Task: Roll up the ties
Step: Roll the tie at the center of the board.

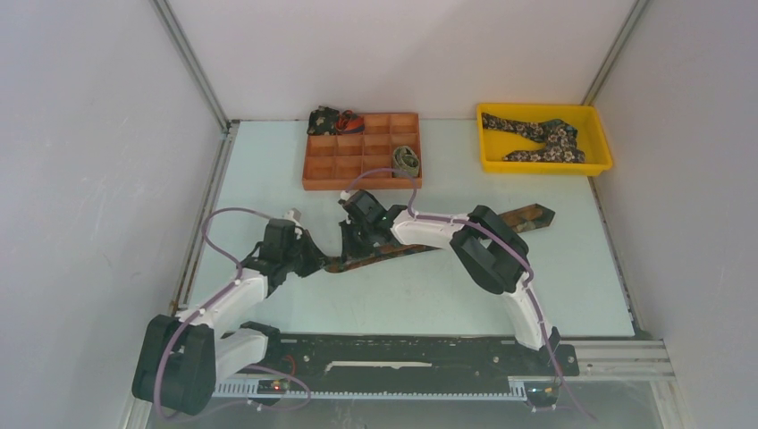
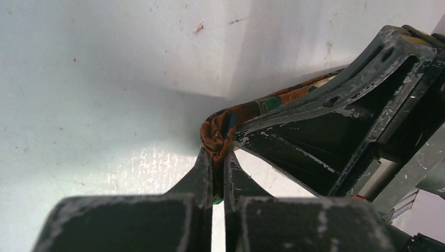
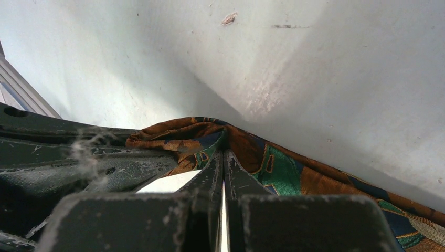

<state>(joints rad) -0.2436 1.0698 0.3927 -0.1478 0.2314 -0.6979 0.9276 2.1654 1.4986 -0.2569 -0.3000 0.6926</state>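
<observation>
From above, the brown patterned tie (image 1: 527,217) lies on the tabletop (image 1: 268,179) in front of the orange compartment box (image 1: 357,184), slanting from the box's front-left to its front-right. The left hand (image 1: 313,259) and the right hand (image 1: 350,243) meet at the tie's end front-left of the box, and the right arm covers the middle of the tie. In the box, a rolled olive tie (image 1: 407,159) sits in a compartment at the right end, and a dark floral bundle (image 1: 326,120) is at the far left corner. Right of the box stands a yellow bin (image 1: 545,167) with a dark floral tie (image 1: 541,138) lying loose in it. The left wrist view shows what the top view hides: the left hand (image 2: 218,157) is pressed together, pinching a fold of the brown patterned tie (image 2: 218,131), and the right hand (image 2: 336,121) reaches the same fold. In the right wrist view the right hand (image 3: 223,155) is also pressed together, pinching the bunched fabric of the brown patterned tie (image 3: 278,168), where green and blue patches appear, with the left hand (image 3: 63,152) just beside it.
</observation>
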